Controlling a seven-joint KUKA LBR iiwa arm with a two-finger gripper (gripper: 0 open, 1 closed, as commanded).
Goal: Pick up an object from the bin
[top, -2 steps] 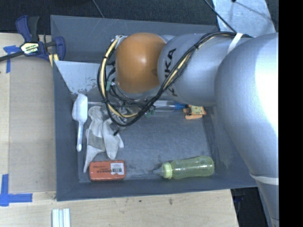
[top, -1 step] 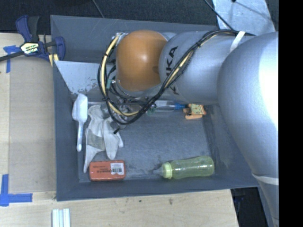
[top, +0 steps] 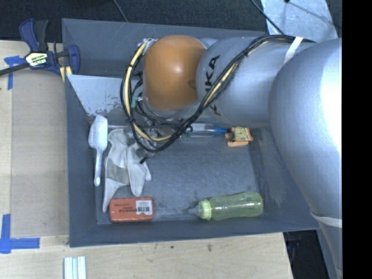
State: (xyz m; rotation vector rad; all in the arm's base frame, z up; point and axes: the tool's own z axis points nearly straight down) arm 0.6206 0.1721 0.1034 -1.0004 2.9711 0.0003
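Note:
My gripper [top: 144,146] shows as a dark body under the arm's wrist, low over the bin's left half. Right below it lies a crumpled white cloth or plastic wrap [top: 124,168], whose top right corner meets the gripper. A white plastic spoon [top: 97,145] lies lengthwise just left of the wrap. Right of the gripper, a clear pen-like tube with a blue end [top: 207,131] pokes out from under the arm.
A small orange toy [top: 239,136] sits by the tube's right end. An orange-red box with a white label [top: 132,208] lies at the front left, and a yellow-green bottle [top: 231,206] lies on its side at the front right. The arm covers the bin's back right.

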